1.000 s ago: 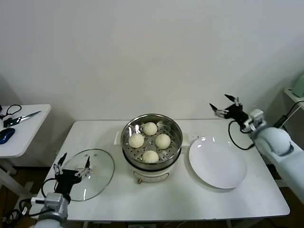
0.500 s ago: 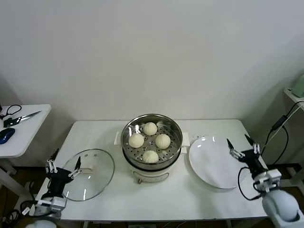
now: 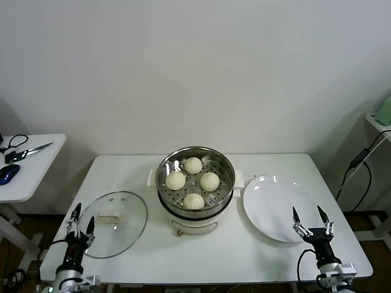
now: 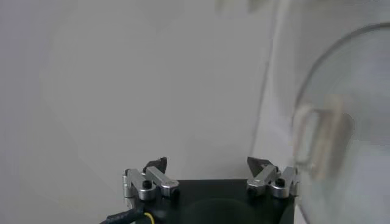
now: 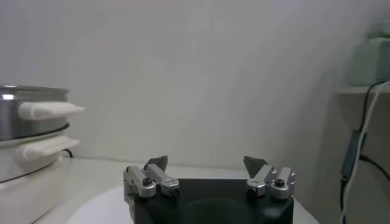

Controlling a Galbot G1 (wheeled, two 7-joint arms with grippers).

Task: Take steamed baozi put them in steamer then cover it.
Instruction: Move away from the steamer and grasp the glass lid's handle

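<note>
The steamer (image 3: 195, 182) stands at the middle of the white table (image 3: 244, 256), uncovered, and four steamed baozi (image 3: 193, 182) sit on its perforated tray: one toward the wall, one toward the table's front edge, and two between them side by side, all close together but not clearly touching. In the right wrist view the steamer's steel wall and white side handles (image 5: 33, 131) show from the side.

To the left of the steamer, flat on the table, lies the glass lid (image 3: 113, 223) with its white handle up. To the right of the steamer, just beside its base, rests the white plate (image 3: 276, 207), bare.

The left gripper (image 3: 79, 220) is raised over the table's front left corner, just beside the lid's outer rim, its fingers spread apart and holding nothing; its wrist view shows the lid's rim (image 4: 341, 122) blurred nearby. The right gripper (image 3: 311, 219) is low at the front right of the steamer, by the plate's near edge, fingers likewise parted and empty

A small side table (image 3: 27, 174) with scissors stands far left of the steamer
</note>
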